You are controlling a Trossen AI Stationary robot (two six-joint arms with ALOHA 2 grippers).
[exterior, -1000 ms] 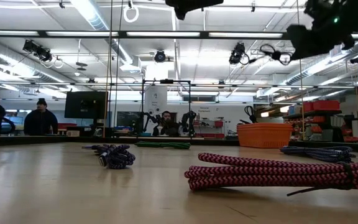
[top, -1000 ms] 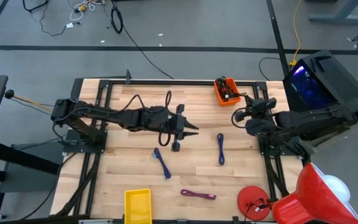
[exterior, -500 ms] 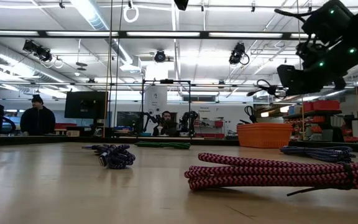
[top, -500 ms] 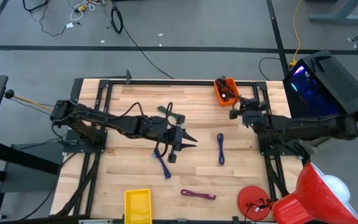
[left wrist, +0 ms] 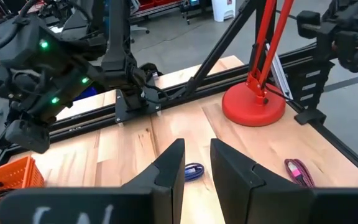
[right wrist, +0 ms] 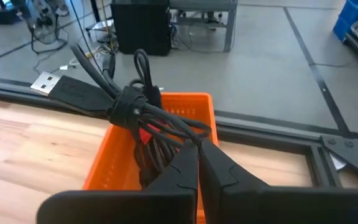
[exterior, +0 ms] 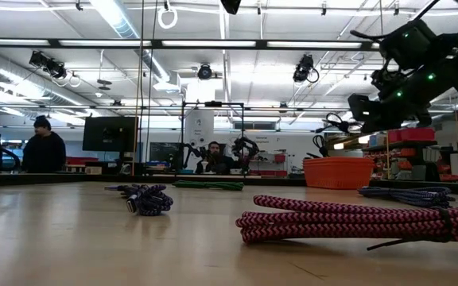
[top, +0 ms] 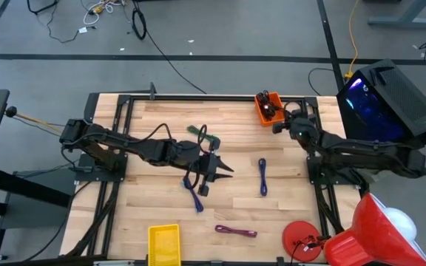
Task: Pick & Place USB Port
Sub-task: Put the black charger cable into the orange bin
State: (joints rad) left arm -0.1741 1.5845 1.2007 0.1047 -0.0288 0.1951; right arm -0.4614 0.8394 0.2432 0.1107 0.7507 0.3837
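A pale wooden table [top: 161, 199] fills the middle of the overhead view, framed by black rails. Two dark arms reach in from its sides. The left arm stretches from 9 o'clock toward the table's centre, and the left claw [top: 224, 164] hovers there with its fingers slightly apart and nothing between them; the left wrist view shows a narrow gap between its two dark fingers [left wrist: 166, 171]. The right arm comes in from 3 o'clock and bends up toward 1 o'clock, where the right claw [top: 276, 127] sits just beside an orange bin [top: 262, 115] at the table's far edge. In the right wrist view the right claw's fingers are pressed nearly together around a bundled black USB cable [right wrist: 132, 102], held above the orange bin, with a silver USB plug [right wrist: 45, 82] sticking out of the bundle. A red round lamp base [top: 300, 238] stands at 5 o'clock, at the table's corner. A yellow bin [top: 164, 242] rests at 7 o'clock on the near edge. A blue cable [top: 192, 193] lies just below the left claw, and a second blue cable [top: 262, 177] lies at 4 o'clock from centre. A pink-and-black braided cable [top: 235, 232] lies at 6 o'clock, and a small green cable [top: 202, 134] lies just above the left arm.
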